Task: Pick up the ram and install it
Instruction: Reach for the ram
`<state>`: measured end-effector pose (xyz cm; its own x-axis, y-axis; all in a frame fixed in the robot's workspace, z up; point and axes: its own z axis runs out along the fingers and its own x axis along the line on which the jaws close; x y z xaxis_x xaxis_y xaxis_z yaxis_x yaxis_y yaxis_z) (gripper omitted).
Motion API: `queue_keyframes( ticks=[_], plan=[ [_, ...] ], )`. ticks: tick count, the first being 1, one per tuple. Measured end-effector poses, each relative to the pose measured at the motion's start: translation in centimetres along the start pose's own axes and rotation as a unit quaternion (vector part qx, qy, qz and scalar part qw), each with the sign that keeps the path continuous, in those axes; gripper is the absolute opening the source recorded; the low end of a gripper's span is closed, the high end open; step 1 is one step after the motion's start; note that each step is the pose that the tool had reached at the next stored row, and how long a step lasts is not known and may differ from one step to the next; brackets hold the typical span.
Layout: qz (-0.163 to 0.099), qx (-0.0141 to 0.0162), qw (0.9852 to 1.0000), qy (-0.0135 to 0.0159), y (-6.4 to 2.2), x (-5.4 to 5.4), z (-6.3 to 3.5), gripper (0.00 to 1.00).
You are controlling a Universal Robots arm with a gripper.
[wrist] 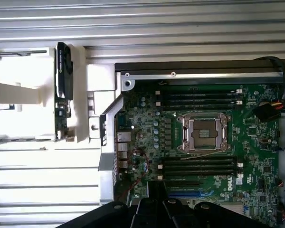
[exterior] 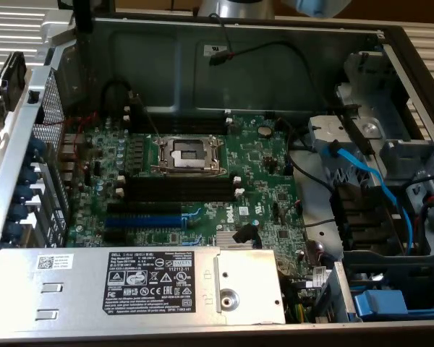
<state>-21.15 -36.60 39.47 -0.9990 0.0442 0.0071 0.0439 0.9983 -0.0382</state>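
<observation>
The ram (wrist: 62,95) is a long narrow stick standing on edge in a white holder (wrist: 19,95) outside the computer case, beside its metal wall. In the exterior view the ram (exterior: 7,76) is at the far left in the same white holder (exterior: 0,137). My gripper (wrist: 154,211) shows as dark shapes high above the motherboard (wrist: 204,142), shut and holding nothing. It is well apart from the ram. Black memory slots (wrist: 199,166) lie on one side of the CPU socket (wrist: 203,133), and more slots (wrist: 199,97) lie on the other side.
The open case holds a silver power supply (exterior: 130,278), a blue expansion slot (exterior: 143,219), blue cables (exterior: 362,173) and drive bays (exterior: 390,238) at the exterior view's right. Part of the arm (exterior: 235,7) hangs over the case's far wall. Ribbed grey table (wrist: 133,23) surrounds the case.
</observation>
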Motion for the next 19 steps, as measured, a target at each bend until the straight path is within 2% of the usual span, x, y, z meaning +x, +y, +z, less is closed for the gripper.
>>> queue_keyframes(
  ticks=[2, 3, 9, 12, 13, 19],
  plan=[
    [0.0, 0.0001, 1.0, 0.0025, 0.11, 0.7, 0.0, 0.1],
    [0.0, 0.0001, 1.0, 0.0038, 0.33, 1.4, 0.0, 0.1],
    [0.0, 0.0001, 1.0, 0.004, 0.97, 4.1, 0.01, 0.1],
    [0.0, 0.0001, 1.0, 0.004, 1.1, 5.4, 0.01, 0.1],
    [0.0, 0.0001, 1.0, 0.004, 1.19, 6.3, 0.02, 0.1],
    [0.0, 0.0001, 1.0, 0.0043, 1.33, 9.1, 0.03, 0.1]
  ],
)
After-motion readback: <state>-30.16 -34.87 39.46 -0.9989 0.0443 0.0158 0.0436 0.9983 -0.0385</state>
